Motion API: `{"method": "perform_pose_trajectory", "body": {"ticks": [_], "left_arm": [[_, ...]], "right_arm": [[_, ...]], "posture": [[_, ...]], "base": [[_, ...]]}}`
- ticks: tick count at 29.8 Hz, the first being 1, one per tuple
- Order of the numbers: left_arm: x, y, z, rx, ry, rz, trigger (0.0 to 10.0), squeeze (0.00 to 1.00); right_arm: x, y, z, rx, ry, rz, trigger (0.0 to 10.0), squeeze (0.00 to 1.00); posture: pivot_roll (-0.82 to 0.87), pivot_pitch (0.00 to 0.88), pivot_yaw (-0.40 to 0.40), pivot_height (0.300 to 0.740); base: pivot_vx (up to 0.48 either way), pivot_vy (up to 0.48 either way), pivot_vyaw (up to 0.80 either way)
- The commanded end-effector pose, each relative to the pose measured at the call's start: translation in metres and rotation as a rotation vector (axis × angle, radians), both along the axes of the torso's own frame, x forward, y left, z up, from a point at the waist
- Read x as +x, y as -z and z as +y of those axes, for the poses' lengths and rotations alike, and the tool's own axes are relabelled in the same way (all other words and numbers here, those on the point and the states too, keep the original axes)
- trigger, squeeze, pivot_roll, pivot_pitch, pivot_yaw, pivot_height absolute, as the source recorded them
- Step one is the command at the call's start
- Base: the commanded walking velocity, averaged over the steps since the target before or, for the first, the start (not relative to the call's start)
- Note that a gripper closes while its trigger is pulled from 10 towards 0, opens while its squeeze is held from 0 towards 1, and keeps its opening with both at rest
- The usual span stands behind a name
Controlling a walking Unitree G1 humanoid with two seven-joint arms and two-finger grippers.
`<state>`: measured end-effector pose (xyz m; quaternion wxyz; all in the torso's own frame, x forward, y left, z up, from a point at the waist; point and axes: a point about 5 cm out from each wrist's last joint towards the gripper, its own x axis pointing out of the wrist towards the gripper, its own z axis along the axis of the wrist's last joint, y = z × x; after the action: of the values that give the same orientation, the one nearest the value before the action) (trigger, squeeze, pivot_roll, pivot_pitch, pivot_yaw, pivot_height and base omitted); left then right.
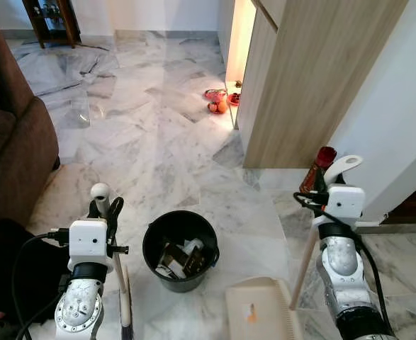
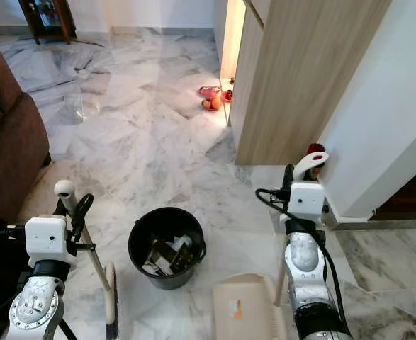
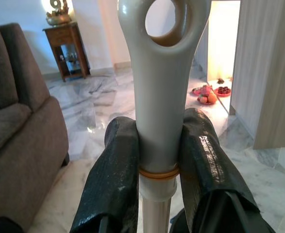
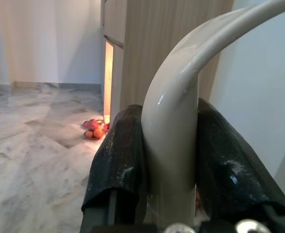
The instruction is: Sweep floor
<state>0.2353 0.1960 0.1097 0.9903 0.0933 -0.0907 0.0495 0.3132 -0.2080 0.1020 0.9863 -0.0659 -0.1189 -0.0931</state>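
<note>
Broom [image 2: 87, 244] upright in left end effector [image 3: 158, 145], dustpan [image 2: 246, 308] handle vertical

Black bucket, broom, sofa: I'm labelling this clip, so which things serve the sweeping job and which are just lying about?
For the job:
- left gripper shut on cream broom handle
- right gripper shut on cream dustpan handle
- beige dustpan
- black round bucket

Lying about:
- brown sofa
- red fruit plate

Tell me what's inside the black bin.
The black bin holds crumpled dark and white scraps, maybe paper or packaging. Whatever lies beneath them is covered.
</note>
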Motion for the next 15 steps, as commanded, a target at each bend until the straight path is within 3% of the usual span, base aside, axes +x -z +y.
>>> {"method": "perform_pose_trajectory", "body": {"ticks": [1,15], "left_arm": [[-0.0013,-0.0034,-0.0005,0.010,0.008,-0.031,10.0,0.03],[-0.0010,-0.0016,-0.0010,0.002,0.006,-0.028,10.0,0.03]], "right_arm": [[0.0004,-0.0019,-0.0048,0.021,0.005,-0.016,10.0,0.00],[0.0023,-0.0033,0.0022,0.040,-0.030,-0.035,10.0,0.00]], "posture": [[0.07,0.082,-0.040,0.740],[0.05,0.099,-0.045,0.740]], "base": [[0.000,0.000,0.00],[0.000,0.000,0.00]]}}
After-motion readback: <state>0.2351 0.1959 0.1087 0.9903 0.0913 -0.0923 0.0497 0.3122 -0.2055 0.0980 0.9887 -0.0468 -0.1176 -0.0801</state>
